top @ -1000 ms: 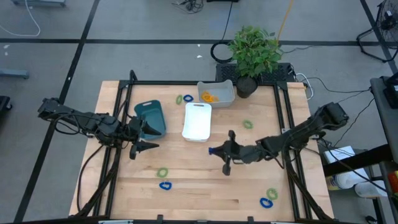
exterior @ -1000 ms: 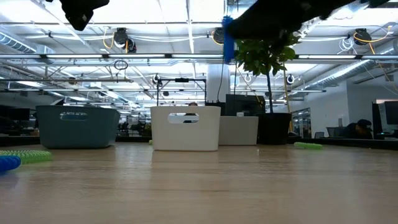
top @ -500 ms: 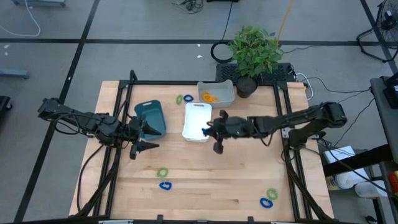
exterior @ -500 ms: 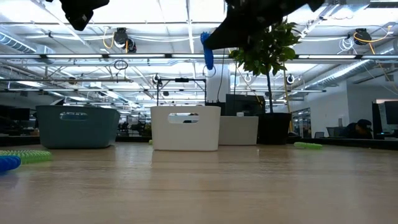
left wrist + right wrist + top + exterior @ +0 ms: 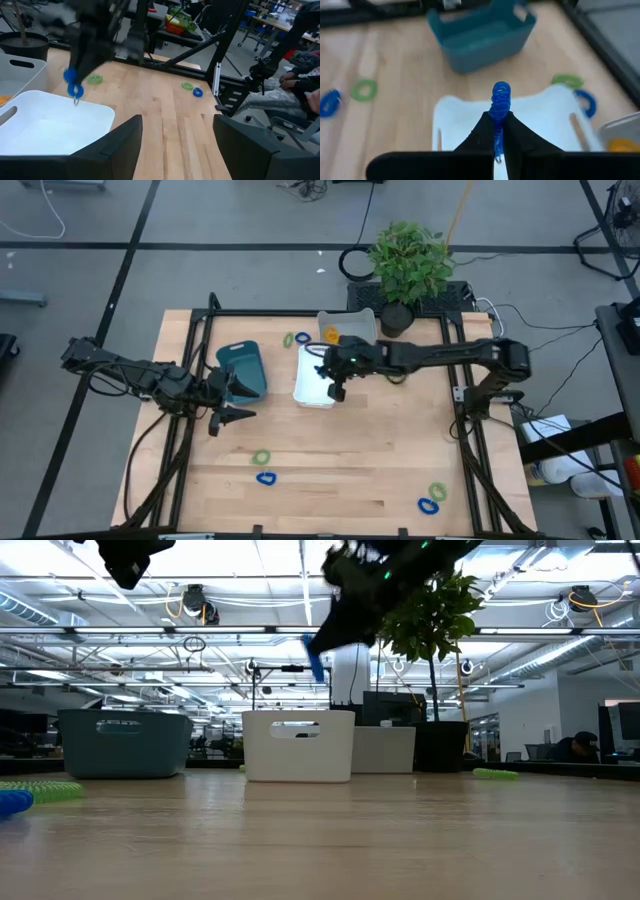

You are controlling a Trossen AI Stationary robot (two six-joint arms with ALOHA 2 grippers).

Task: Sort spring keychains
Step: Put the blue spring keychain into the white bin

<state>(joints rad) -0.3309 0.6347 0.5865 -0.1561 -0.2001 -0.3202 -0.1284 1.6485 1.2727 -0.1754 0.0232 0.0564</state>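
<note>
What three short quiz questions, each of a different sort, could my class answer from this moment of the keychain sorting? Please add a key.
1. True or false: the right gripper is shut on a blue spring keychain.
2. Multiple choice: over which container does the right gripper hang in the high view? A. the teal bin B. the white tray C. the grey bin with orange-yellow keychains
3. Fill the gap: the left gripper waits, open, beside the ______ bin.

Key: 1. True. 2. B. 3. teal.
</note>
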